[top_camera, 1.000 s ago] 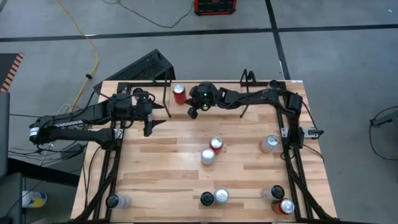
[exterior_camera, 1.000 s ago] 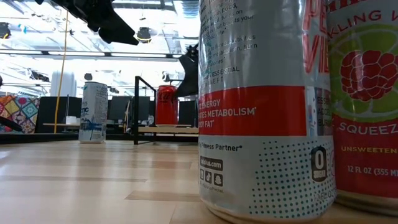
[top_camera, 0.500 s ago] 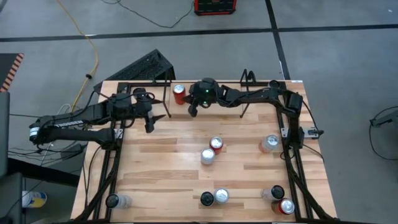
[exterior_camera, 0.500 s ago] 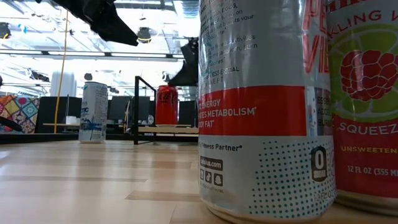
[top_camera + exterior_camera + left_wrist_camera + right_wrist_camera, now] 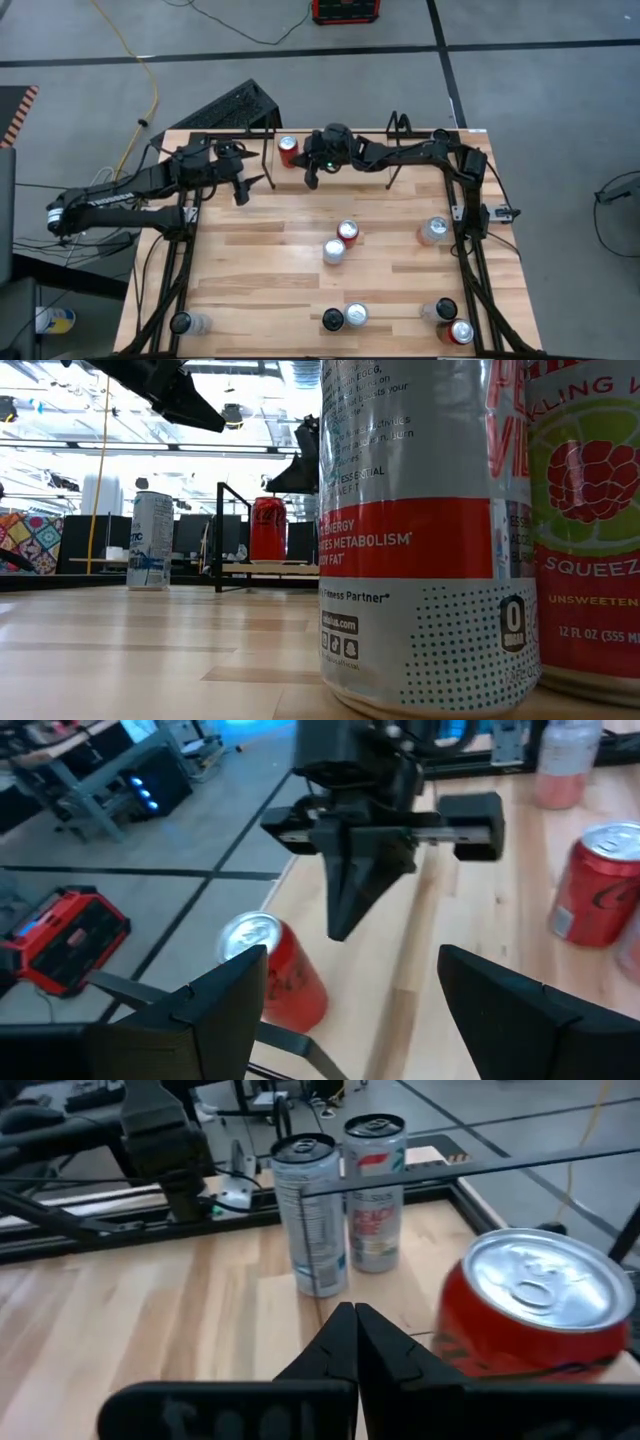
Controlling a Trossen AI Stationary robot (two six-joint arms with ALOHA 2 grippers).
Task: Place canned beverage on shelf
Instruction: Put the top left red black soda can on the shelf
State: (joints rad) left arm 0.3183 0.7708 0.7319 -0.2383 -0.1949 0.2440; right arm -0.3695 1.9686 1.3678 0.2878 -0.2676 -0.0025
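A red can stands upright on the black wire shelf at the table's far edge; the low view shows the can on the shelf's base. My right gripper hangs shut just right of the can and slightly nearer, touching nothing. Its wrist view shows the can beside its shut fingertips. My left gripper is open to the can's left, above the table, with nothing between its fingers. The left wrist view shows the can and the right gripper.
Two cans stand mid-table, and one is by the right rail. Several more line the near edge. Black rail frames run along both sides. Bare wood lies between shelf and middle cans.
My left gripper has swung a little toward the far edge and turned at the wrist, staying open. My right gripper has tipped its fingers upward and rolled slightly beside the red can, staying shut. The red can has not moved.
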